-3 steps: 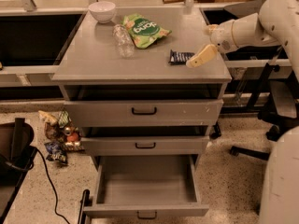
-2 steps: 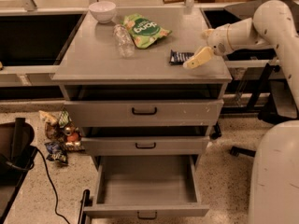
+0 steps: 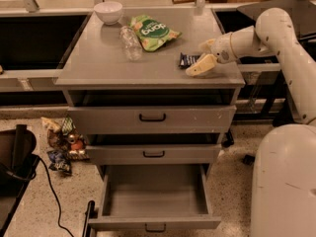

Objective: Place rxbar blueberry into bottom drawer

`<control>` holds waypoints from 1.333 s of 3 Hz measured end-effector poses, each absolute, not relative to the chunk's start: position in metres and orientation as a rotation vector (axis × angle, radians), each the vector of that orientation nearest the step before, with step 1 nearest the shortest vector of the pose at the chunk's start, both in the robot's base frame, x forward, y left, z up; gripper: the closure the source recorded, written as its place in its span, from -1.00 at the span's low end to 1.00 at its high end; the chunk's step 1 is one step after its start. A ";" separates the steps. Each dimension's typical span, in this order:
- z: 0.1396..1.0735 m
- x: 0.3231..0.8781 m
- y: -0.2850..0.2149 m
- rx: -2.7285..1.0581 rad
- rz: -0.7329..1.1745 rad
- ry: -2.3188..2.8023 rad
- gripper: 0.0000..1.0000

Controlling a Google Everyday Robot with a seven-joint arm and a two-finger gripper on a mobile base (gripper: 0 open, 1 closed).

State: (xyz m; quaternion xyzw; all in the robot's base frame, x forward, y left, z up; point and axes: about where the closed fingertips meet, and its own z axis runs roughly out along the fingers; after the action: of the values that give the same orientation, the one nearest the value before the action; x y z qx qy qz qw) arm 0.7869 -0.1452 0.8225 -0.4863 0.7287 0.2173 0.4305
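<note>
The rxbar blueberry (image 3: 187,59), a small dark flat bar, lies on the grey cabinet top (image 3: 148,65) near its right front. My gripper (image 3: 203,56) is open at the bar's right end, just above the top. One pale finger (image 3: 200,66) is in front of the bar and the other behind it. I cannot tell whether they touch it. The bottom drawer (image 3: 154,223) is pulled out, and nothing shows inside.
A green snack bag (image 3: 152,32), a clear plastic bottle (image 3: 131,42) and a white bowl (image 3: 108,11) sit on the cabinet top. The two upper drawers (image 3: 152,117) are slightly open. Snack packets (image 3: 61,144) lie on the floor at left. My white base (image 3: 284,181) stands at right.
My gripper has moved a little left and down toward the cabinet top, closing in on the bar's right end. The bar has not moved.
</note>
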 end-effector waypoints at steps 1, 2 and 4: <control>0.817 0.789 -0.141 -1.198 0.570 1.816 -0.19; 0.820 0.789 -0.141 -1.198 0.570 1.816 0.28; 0.859 0.781 -0.139 -1.174 0.563 1.723 1.00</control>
State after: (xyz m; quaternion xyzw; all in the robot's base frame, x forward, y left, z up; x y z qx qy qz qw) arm 0.7813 -0.1392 0.8591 -0.4795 0.7037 0.2299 0.4713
